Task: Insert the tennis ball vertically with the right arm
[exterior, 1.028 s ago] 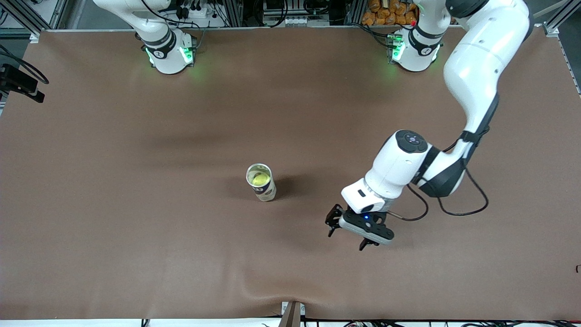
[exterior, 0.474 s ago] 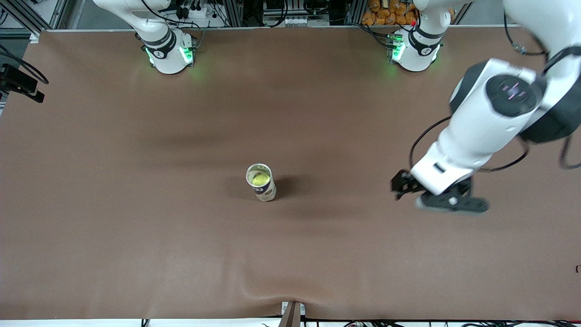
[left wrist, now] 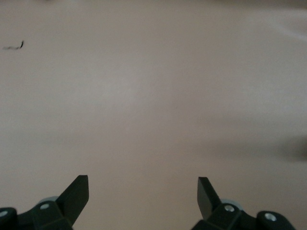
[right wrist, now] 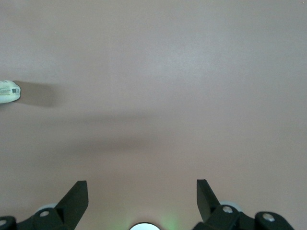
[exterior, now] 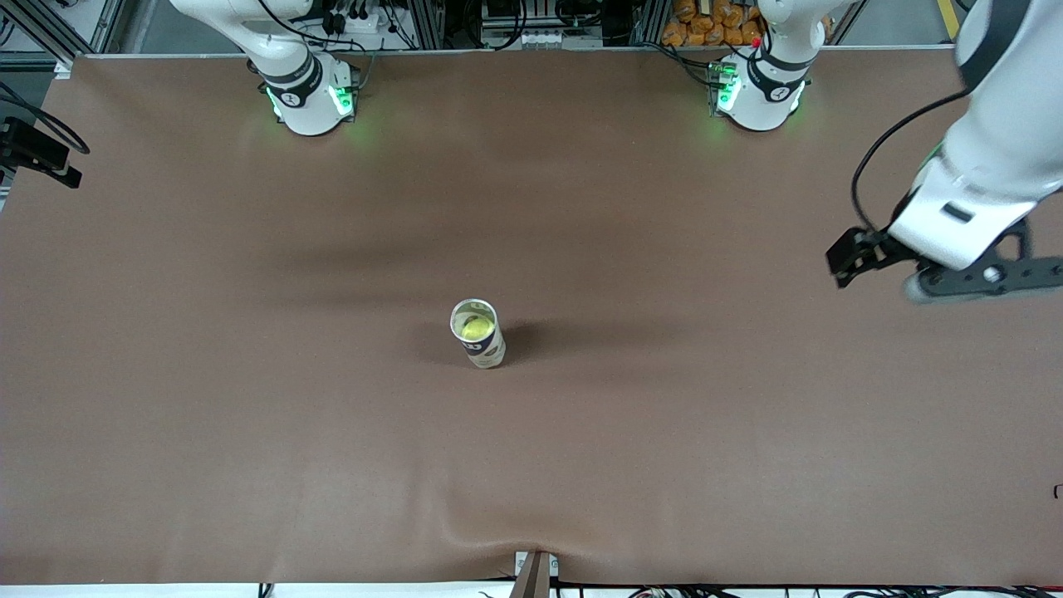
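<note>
The left gripper [left wrist: 143, 189] has its fingers [left wrist: 76, 191] spread wide with nothing between them, only bare brown surface [left wrist: 153, 96] showing past the dark tips in the left wrist view. In the front view this left gripper [exterior: 913, 270] hangs in the air over the left arm's end of the surface, its white wrist and a looping black cable rising from it toward the frame's edge. The right gripper [right wrist: 142, 191] likewise has its fingers [right wrist: 76, 194] standing well apart and holding nothing; the right wrist view shows them above plain surface, with long soft shadows across it and one end of a white labelled cylinder, probably the can [right wrist: 8, 92], at the edge. In the front view the right arm's base [exterior: 309, 98] with its green light shows, and its dark fingers are at the far left edge of that picture. Near the middle of the surface [exterior: 249, 432] an open can [exterior: 479, 334] stands upright, white rim on top and a dark band low on its side. The yellow-green tennis ball [exterior: 474, 328] sits inside it, seen through the open mouth. The can stands well apart from the left gripper, and casts a shadow toward the left arm's end.
</note>
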{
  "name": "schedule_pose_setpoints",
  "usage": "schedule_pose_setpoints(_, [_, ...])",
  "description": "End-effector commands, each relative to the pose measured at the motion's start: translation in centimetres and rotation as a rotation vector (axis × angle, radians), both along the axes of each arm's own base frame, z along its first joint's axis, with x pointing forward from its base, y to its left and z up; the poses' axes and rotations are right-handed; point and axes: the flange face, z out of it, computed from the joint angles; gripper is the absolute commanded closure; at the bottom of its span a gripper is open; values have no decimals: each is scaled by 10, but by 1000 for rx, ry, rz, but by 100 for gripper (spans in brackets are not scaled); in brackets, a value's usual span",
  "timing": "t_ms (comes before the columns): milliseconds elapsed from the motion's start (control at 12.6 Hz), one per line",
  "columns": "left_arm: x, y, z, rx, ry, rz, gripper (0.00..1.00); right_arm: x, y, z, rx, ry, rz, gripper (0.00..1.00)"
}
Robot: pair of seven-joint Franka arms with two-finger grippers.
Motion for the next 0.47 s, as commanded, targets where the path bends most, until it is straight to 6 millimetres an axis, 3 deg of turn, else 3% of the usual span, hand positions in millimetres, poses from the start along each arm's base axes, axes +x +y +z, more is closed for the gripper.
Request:
schedule_pose_setpoints(0, [-41,34,30,-32,45,74,0,-1,0,4,-3,-3,-13,0])
schedule_pose_setpoints(237, [-75,74,37,-16,64,70,0,0,1,3,-3,-3,-12,0])
schedule_pose_setpoints(395, [-97,80,27,-12,94,72,0,0,2,3,-3,-2,-10,0])
